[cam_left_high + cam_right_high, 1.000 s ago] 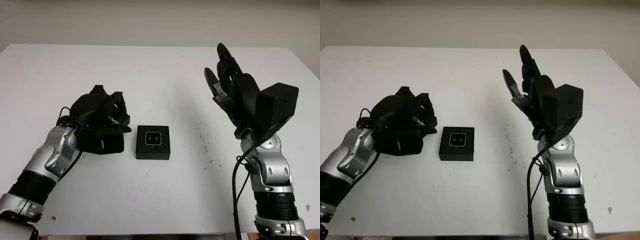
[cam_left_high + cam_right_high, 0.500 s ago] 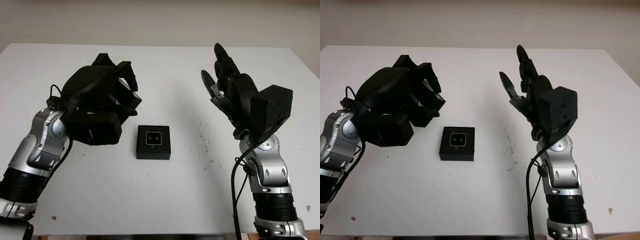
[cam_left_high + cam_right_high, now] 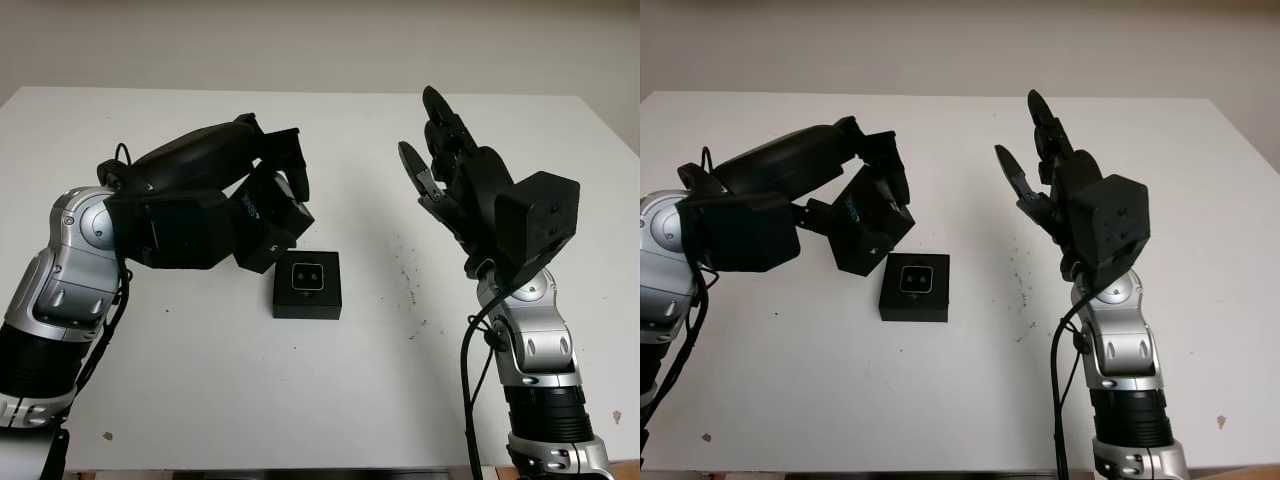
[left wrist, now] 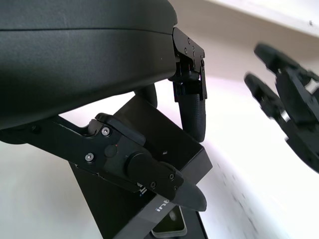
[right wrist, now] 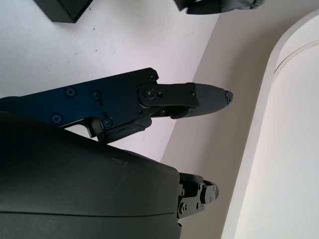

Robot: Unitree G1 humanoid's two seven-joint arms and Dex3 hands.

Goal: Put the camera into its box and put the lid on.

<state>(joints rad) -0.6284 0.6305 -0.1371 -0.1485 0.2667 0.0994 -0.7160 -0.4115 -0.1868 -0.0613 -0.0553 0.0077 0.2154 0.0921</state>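
Observation:
A black open box [image 3: 306, 287] sits mid-table with the small camera [image 3: 306, 277] lying in it, lens side up. My left hand [image 3: 278, 196] is shut on the black lid [image 3: 262, 228], holding it tilted in the air just left of and above the box's left edge. In the left wrist view the lid [image 4: 167, 142] is pinched between a finger [image 4: 192, 112] and the thumb, with the camera [image 4: 169, 229] showing below it. My right hand [image 3: 440, 150] is raised above the table right of the box, open and holding nothing.
The white table [image 3: 200, 400] spreads wide around the box, with a few dark specks right of it. Its far edge meets a pale wall. A corner of the box [image 5: 62, 7] shows in the right wrist view.
My left hand has lifted the lid off the table at the left and carried it up and rightward to the box's edge. The right hand barely moved.

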